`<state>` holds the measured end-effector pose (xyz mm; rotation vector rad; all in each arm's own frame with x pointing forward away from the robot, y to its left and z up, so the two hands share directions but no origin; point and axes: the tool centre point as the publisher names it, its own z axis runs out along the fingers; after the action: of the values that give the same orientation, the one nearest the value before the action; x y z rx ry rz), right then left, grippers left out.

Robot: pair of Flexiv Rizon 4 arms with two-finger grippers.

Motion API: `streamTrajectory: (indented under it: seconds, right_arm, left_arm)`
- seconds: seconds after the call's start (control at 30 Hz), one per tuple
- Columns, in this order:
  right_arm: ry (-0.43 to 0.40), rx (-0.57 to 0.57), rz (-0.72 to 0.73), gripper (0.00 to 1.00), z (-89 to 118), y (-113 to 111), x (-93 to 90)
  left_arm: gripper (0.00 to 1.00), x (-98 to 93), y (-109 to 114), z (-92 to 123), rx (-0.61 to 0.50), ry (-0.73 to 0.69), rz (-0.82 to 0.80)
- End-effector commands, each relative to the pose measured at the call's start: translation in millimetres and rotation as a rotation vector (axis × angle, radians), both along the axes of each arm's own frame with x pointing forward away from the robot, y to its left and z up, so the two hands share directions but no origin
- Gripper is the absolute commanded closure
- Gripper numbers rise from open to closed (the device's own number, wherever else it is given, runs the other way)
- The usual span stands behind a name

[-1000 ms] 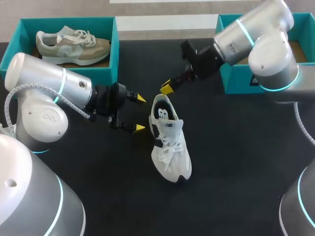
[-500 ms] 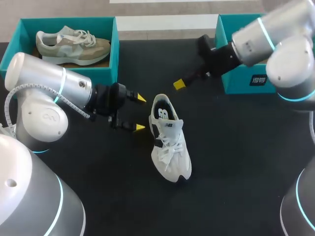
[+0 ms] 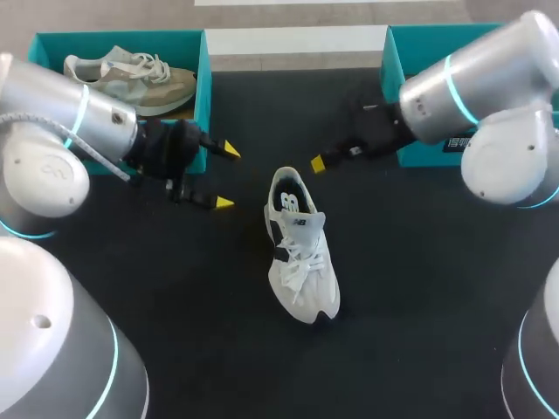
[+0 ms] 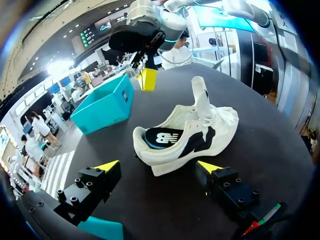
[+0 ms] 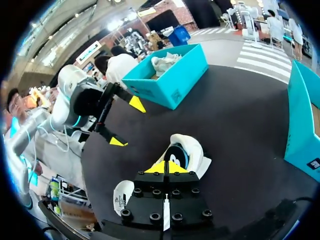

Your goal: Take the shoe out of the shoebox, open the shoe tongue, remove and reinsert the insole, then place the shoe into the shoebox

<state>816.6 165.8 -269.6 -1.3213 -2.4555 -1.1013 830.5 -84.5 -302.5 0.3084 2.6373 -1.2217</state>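
Head view has the white shoe (image 3: pixel 300 253) lying on the table (image 3: pixel 419 288) mid-scene, outside the shoebox (image 3: pixel 390 61) at far right. Left gripper (image 3: pixel 226 175) sits left of its heel, fingers spread wide, empty. Right gripper (image 3: pixel 320 163) shows as one yellow blob here; right wrist view confirms its tips are pressed together, holding nothing.

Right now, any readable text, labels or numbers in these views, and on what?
On the insole of the white shoe: a white logo mark, no plain wording.
On the right shoebox: a small label, too small to read.
On the left shoebox: a small label, too blurred to read.
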Motion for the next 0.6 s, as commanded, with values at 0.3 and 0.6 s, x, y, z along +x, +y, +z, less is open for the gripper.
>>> streamTrajectory:
  seconds: [0.3, 0.6]
  right_arm:
    - [-0.037, -0.405, -0.211, 1.0, -16.3, 22.4, -10.0]
    - [-0.028, -0.386, -0.19, 1.0, -19.0, 25.5, -12.1]
  left_arm:
    - [0.0, 7.1, 26.9, 30.2, 0.03, -0.058, 0.036]
    - [0.0, 10.3, 33.6, 39.0, 0.037, -0.074, 0.042]
